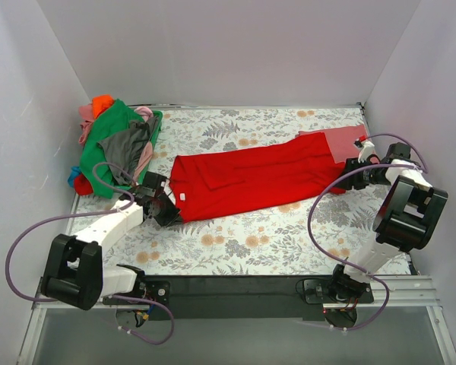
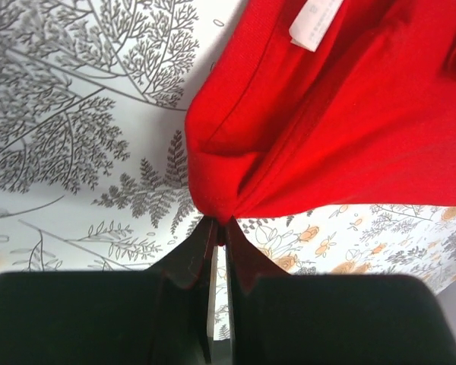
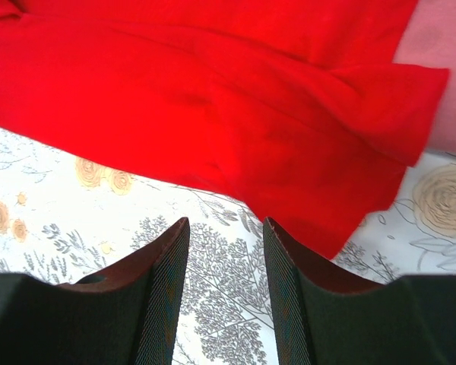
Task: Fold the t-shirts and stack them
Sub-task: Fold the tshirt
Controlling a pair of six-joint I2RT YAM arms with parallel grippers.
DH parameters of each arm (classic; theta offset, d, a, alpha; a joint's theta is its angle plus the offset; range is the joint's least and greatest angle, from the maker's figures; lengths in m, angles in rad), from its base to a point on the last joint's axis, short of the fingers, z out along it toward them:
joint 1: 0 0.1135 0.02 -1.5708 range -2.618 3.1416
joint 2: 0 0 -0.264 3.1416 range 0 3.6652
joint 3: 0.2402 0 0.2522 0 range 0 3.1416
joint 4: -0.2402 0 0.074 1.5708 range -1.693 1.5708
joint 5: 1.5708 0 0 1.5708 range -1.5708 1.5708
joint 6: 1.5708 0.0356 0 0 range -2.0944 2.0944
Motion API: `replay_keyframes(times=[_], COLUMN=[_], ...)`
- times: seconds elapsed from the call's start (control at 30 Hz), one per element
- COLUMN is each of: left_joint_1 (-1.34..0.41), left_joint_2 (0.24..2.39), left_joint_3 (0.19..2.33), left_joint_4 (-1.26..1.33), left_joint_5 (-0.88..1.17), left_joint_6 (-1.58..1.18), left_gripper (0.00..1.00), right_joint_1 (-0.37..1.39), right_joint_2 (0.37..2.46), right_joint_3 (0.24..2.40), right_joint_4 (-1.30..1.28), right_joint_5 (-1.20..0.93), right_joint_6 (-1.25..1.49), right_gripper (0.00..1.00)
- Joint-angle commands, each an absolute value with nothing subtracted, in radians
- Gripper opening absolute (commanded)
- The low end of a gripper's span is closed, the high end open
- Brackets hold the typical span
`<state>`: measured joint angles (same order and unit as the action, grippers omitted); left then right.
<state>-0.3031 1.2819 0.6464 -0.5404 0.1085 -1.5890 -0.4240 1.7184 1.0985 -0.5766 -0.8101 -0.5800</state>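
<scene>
The left gripper (image 2: 219, 232) pinched the near-left corner of the red shirt (image 1: 251, 176); the right gripper (image 3: 226, 228) hung spread by its other end. It lay lengthwise mid-table, seemingly part-folded; the pile (image 1: 118, 148) far left waited, a folded pink shirt already at the far right.

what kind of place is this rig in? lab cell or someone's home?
Probably a lab recording cell, not a home. Plain white walls box in the scene, the left arm and right arm are bolted to a black rail, and a floral table cloth carries a red t-shirt and a shirt pile.
</scene>
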Motion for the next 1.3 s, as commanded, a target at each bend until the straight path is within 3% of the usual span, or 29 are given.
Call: replay_keyframes(times=[0.0, 0.37, 0.9, 1.03, 1.07, 1.13, 1.2, 1.27], left_joint_1=[-0.293, -0.216, -0.202, -0.201, -0.201, -0.201, -0.201, -0.201], left_joint_2=[1.204, 1.069, 1.054, 1.055, 1.054, 1.054, 1.058, 1.058], left_joint_3=[0.634, 0.617, 0.618, 0.618, 0.620, 0.620, 0.624, 0.629], left_joint_4=[-0.612, -0.695, -0.693, -0.693, -0.693, -0.693, -0.695, -0.698], left_joint_5=[0.052, 0.084, 0.110, 0.112, 0.112, 0.110, 0.103, 0.100], left_joint_6=[-1.611, -1.600, -1.580, -1.580, -1.580, -1.580, -1.578, -1.577], left_gripper=[0.00, 0.00, 0.00, 0.00, 0.00, 0.00, 0.00, 0.00], right_joint_1=[-0.433, -0.440, -0.431, -0.428, -0.428, -0.428, -0.428, -0.428], right_joint_2=[1.672, 1.710, 1.816, 1.822, 1.819, 1.807, 1.801, 1.792], right_joint_3=[1.117, 1.141, 1.137, 1.150, 1.154, 1.161, 1.175, 1.187], right_joint_4=[-0.583, -0.575, -0.594, -0.595, -0.595, -0.597, -0.595, -0.592], right_joint_5=[-0.761, -0.631, -0.657, -0.675, -0.675, -0.675, -0.669, -0.657], right_joint_6=[-0.575, -0.531, -0.541, -0.540, -0.540, -0.541, -0.541, -0.538], right_gripper=[0.51, 0.51, 0.50, 0.36, 0.25, 0.16, 0.01, 0.01])
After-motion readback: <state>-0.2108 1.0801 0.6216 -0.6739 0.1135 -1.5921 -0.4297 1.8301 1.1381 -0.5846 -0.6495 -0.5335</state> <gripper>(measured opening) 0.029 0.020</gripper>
